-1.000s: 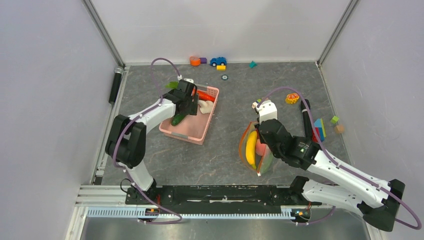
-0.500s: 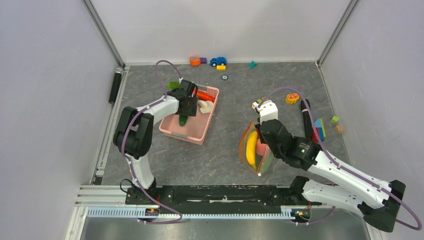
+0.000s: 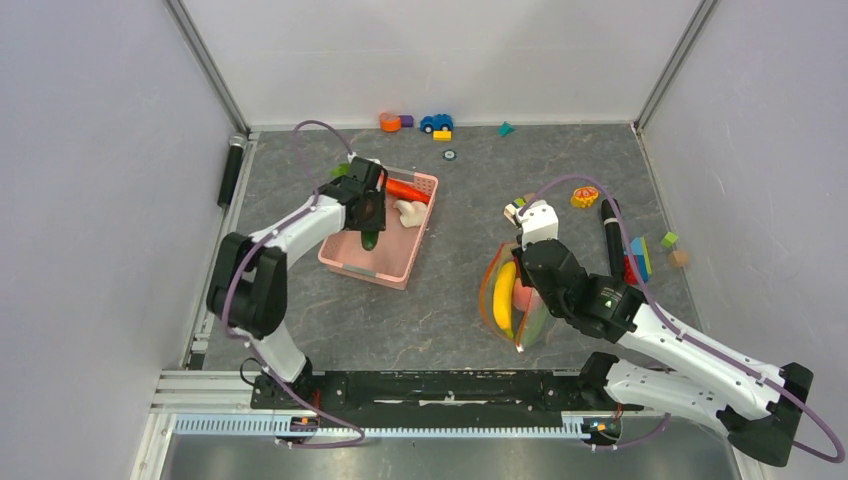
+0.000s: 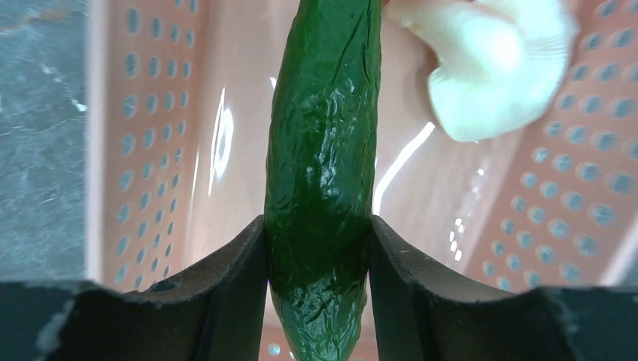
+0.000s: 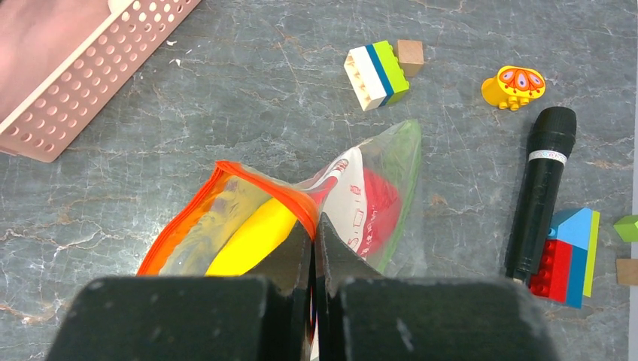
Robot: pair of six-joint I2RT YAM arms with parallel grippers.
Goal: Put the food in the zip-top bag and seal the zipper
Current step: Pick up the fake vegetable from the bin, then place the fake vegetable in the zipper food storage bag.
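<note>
Inside the pink basket [image 3: 375, 275] lies a long green cucumber [image 4: 323, 150], and my left gripper [image 4: 318, 226] is shut on its near end, both fingers pressed against its sides. From above, the left gripper [image 3: 368, 222] hangs over the cucumber [image 3: 369, 240]. A white mushroom [image 4: 489, 68] and an orange carrot [image 3: 408, 189] lie beside it. The zip-top bag [image 5: 376, 195] stands open on the table with a yellow banana [image 5: 252, 241] and a red tomato [image 5: 380, 203] inside. My right gripper [image 5: 314, 226] is shut on the orange zipper [image 5: 259, 180] at the mouth.
A black cylinder [image 5: 542, 188] and stacked coloured blocks [image 5: 572, 256] lie right of the bag. More blocks [image 5: 376, 75] and a yellow toy [image 5: 513, 85] sit behind it. A toy car [image 3: 436, 122] and small pieces line the back wall. Another black cylinder [image 3: 232, 170] lies at the left edge.
The left jaws have closed onto the cucumber in the basket, and the left arm shifted slightly. The right arm and the bag have not moved.
</note>
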